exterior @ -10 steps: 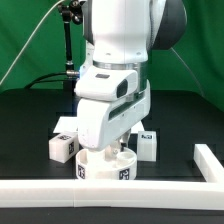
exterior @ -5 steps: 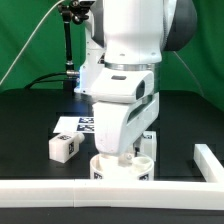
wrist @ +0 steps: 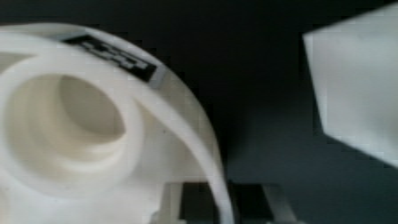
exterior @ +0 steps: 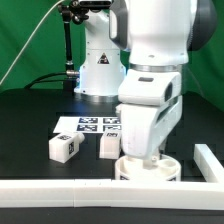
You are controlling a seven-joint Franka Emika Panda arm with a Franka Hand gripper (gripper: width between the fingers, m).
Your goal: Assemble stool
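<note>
Exterior view: the seat (exterior: 150, 169) and the arm (exterior: 150, 90) above it have slid toward 3 o'clock since a second ago, along the rail (exterior: 60, 190) on the counter (exterior: 30, 120). This uncovers the middle leg (exterior: 108, 146) at 6 o'clock of the marker board (exterior: 95, 124). The outer leg (exterior: 64, 147), at its 9 o'clock, has not moved. The arm now hides the third leg, and the seat's wall hides the fingertips.

Wrist view: the claw (wrist: 226, 203) is pinched shut on the seat's thin wall. A blurred white block (wrist: 356, 80) sits apart, cut off by the frame.
</note>
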